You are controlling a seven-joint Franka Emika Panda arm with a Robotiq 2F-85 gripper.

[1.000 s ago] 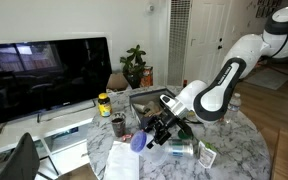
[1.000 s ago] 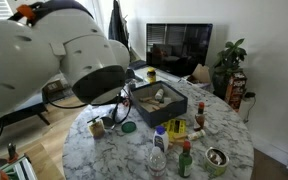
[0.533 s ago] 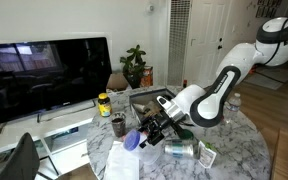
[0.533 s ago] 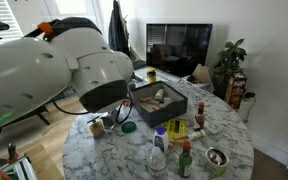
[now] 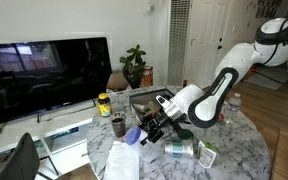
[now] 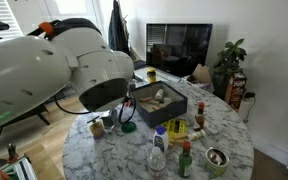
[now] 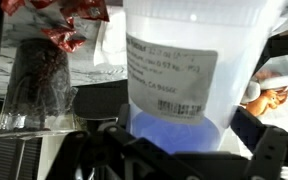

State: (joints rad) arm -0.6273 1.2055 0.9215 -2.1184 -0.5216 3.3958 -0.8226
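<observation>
- The pincer (image 5: 144, 132) is open around a white tub (image 7: 174, 60). In the wrist view, 1 dark finger shows on each side of it.
- The tub has a blue lid (image 7: 174, 133) at the pincer end and a paper label (image 7: 169, 78) on its side.
- The tub rests tilted on the round stone table (image 5: 239, 150), on the side toward the TV (image 5: 44, 75).
- In the wrist view, a clear cup with dark stuff in it (image 7: 34, 85) and a red wrapper (image 7: 69, 20) lie just past the tub.
- In an exterior view, the clear cup with dark stuff in it stands near the pincer, and a jar with a yellow lid (image 5: 104, 103) stands a bit farther off.
- In an exterior view, a black box (image 6: 174, 108) sits in the middle of the table, with a green lid (image 6: 129, 126) beside it.
- A plant (image 5: 136, 65) stands behind the table.
</observation>
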